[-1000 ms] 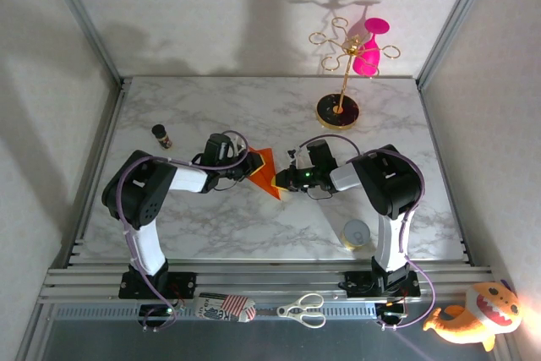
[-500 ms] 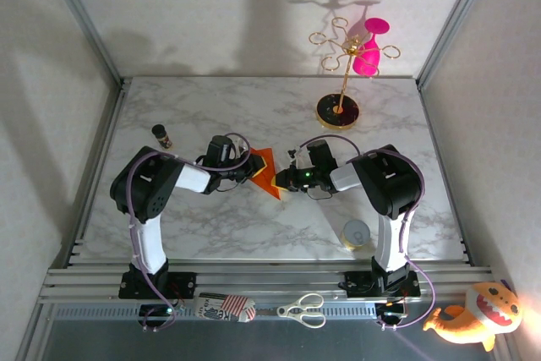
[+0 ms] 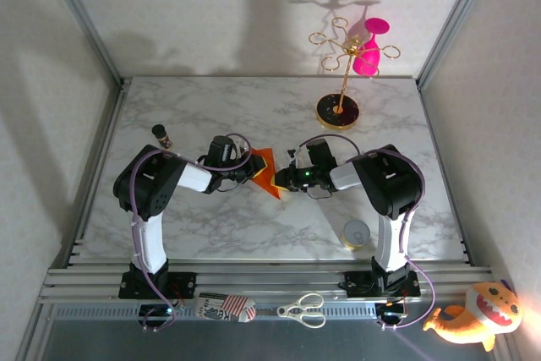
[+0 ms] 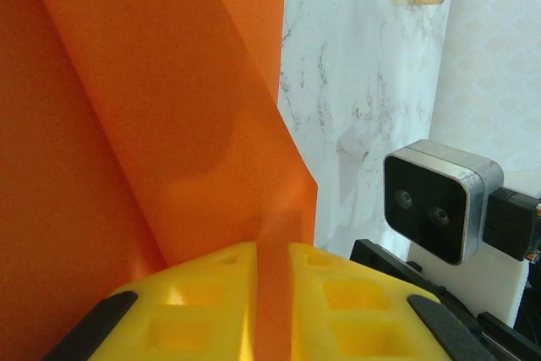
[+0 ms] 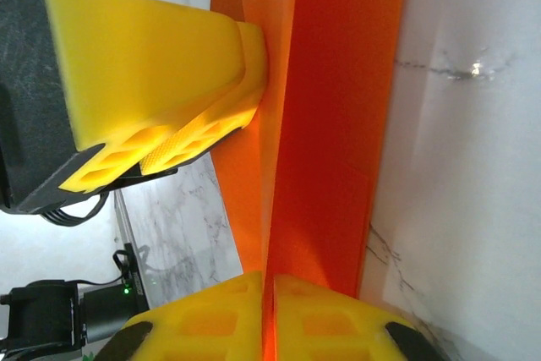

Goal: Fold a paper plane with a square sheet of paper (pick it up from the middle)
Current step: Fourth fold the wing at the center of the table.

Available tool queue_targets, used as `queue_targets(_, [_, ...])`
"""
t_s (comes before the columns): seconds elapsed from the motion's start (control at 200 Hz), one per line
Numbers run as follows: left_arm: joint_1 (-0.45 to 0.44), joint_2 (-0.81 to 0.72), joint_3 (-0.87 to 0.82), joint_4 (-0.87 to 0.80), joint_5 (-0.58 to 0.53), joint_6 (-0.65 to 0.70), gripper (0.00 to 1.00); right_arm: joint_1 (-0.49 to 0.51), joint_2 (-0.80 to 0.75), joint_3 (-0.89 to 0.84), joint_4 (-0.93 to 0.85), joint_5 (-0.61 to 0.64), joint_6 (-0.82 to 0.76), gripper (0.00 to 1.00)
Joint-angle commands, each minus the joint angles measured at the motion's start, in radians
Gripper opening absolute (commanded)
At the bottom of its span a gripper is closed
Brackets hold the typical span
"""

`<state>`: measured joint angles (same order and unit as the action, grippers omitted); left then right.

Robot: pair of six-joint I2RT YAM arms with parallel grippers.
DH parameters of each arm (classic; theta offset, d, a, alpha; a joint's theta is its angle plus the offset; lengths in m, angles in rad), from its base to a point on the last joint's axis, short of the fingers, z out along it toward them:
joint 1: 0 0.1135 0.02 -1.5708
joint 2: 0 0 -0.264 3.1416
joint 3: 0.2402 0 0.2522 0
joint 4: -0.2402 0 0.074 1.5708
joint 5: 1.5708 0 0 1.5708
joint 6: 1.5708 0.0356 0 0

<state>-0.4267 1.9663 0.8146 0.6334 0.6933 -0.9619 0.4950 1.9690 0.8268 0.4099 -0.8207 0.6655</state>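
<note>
Bright-orange thin paper sheet (image 3: 267,169) is pinched by left gripper (image 4: 270,270) and right gripper (image 5: 269,295); tugging apart could rip it.

The white marble tabletop (image 3: 211,99) bears a gold wire stand on a black round base (image 3: 338,110) with a pink glass (image 3: 368,50) hanging from it, a small dark bottle (image 3: 161,135) and a round silver tin (image 3: 357,234). Before its near edge lie a red-and-white striped pouch (image 3: 224,307), pale-handled scissors (image 3: 303,310) and an orange plush toy (image 3: 473,314).
</note>
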Motion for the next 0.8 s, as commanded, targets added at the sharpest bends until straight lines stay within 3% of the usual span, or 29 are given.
queue_targets(0.0, [-0.007,0.017,0.029,0.013,0.013,0.014,0.17,-0.039,0.071,-0.026,-0.183,0.258,-0.061,0.14])
queue_targets(0.791, [-0.011,0.056,0.043,0.003,0.006,0.024,0.20,-0.038,0.069,-0.010,-0.229,0.288,-0.070,0.07])
